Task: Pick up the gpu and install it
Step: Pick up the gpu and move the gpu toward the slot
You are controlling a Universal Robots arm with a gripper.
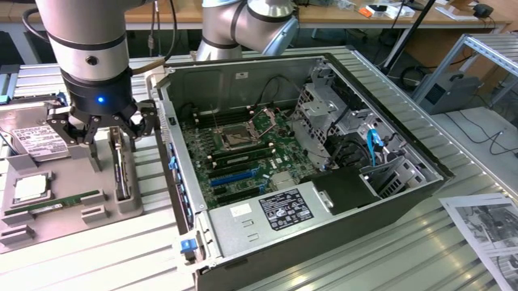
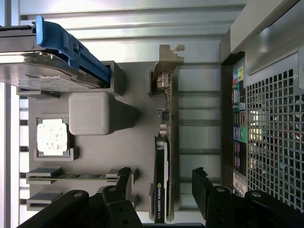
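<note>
The gpu [image 2: 164, 142] is a thin dark card with a silver bracket [image 2: 168, 61] at one end. It stands on edge in a slot of the grey parts tray [image 1: 73, 225], beside the open computer case [image 1: 324, 200]. My gripper [image 1: 113, 142] hangs just over the gpu [image 1: 121, 173], open. In the wrist view the gripper [image 2: 163, 183] straddles the card's dark end, with one black finger [image 2: 124, 178] on each side and a gap between each finger and the card. Nothing is held.
The tray also carries a hard drive [image 1: 40, 142] with a blue bracket [image 2: 71, 47], a processor chip [image 1: 28, 188] and a green memory stick [image 1: 57, 203]. The case's motherboard [image 1: 242, 145] lies exposed. The case wall [image 2: 270, 128] stands close beside the gpu slot. Printed sheets [image 1: 486, 233] lie at the exterior view's right.
</note>
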